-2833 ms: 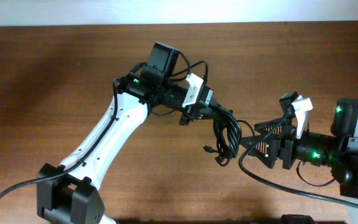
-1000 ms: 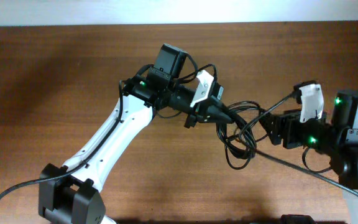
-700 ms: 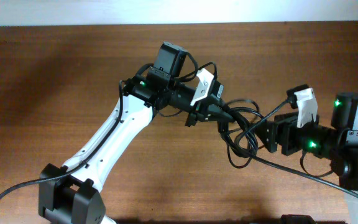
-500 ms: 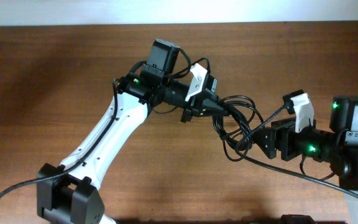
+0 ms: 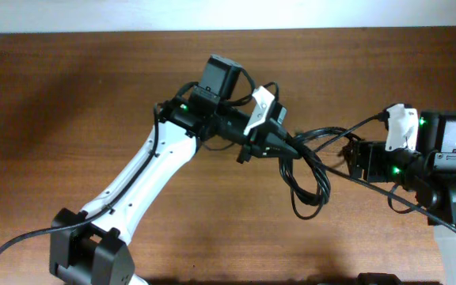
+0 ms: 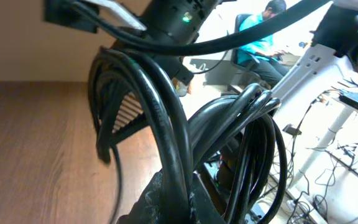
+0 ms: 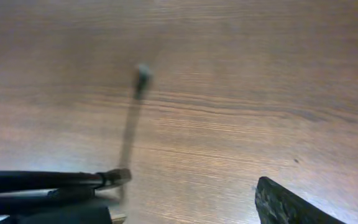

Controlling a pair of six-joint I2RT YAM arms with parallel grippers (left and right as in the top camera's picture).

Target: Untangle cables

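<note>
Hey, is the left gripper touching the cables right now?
Touching. In the left wrist view the cables rise straight out of the left gripper at the bottom edge, pinched between its closed fingers.

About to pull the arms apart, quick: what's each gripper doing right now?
Left gripper: shut on the cables.
Right gripper: open, nothing clamped between its jaws.
</note>
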